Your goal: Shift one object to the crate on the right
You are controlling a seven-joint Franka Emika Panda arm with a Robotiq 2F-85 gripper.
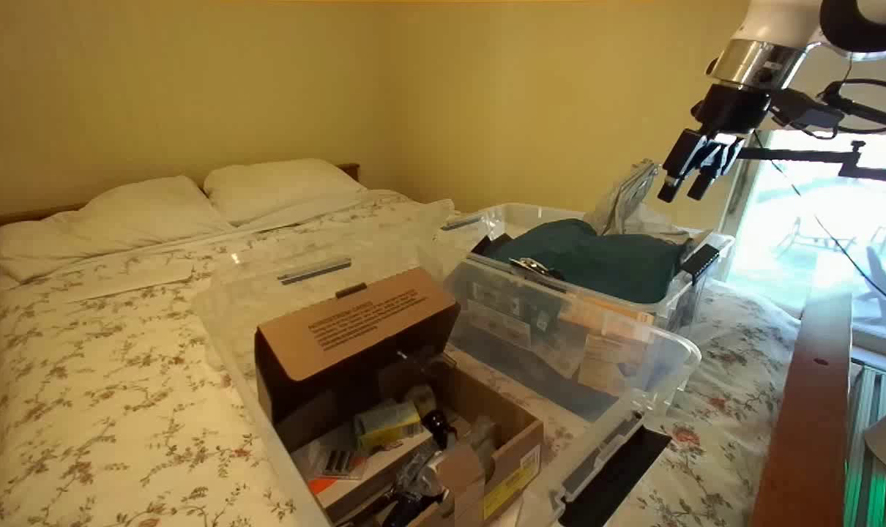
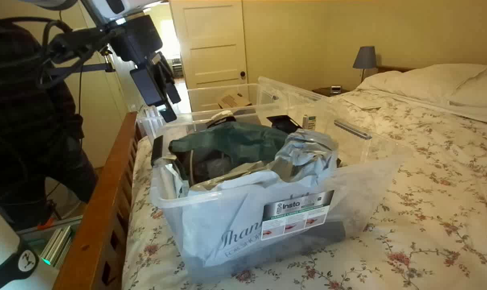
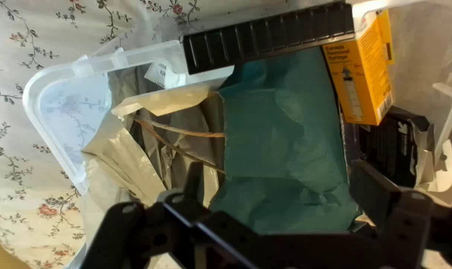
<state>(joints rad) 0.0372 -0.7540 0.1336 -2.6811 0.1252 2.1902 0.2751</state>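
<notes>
The crate on the right [image 1: 720,240] is a clear tub on the bed, also near the camera in an exterior view [image 2: 211,197]. A green bag [image 3: 282,123] with twisted handles fills its middle. Beside the bag lie a yellow syringe box [image 3: 355,74] and a black box [image 3: 386,145], and a grey plastic mailer [image 2: 247,185] lines one end. High above this tub hangs my gripper [image 1: 681,192], apart from the contents. Its fingers [image 3: 371,183] stand wide in the wrist view, with nothing between them and the green bag below.
Next to the crate sits another clear tub [image 1: 695,359] holding an opened cardboard box [image 1: 516,410] with a yellow-green pack [image 1: 388,426] and several small items. A wooden footboard [image 1: 802,410] edges the bed. A person in dark clothes [image 2: 30,121] stands behind the arm.
</notes>
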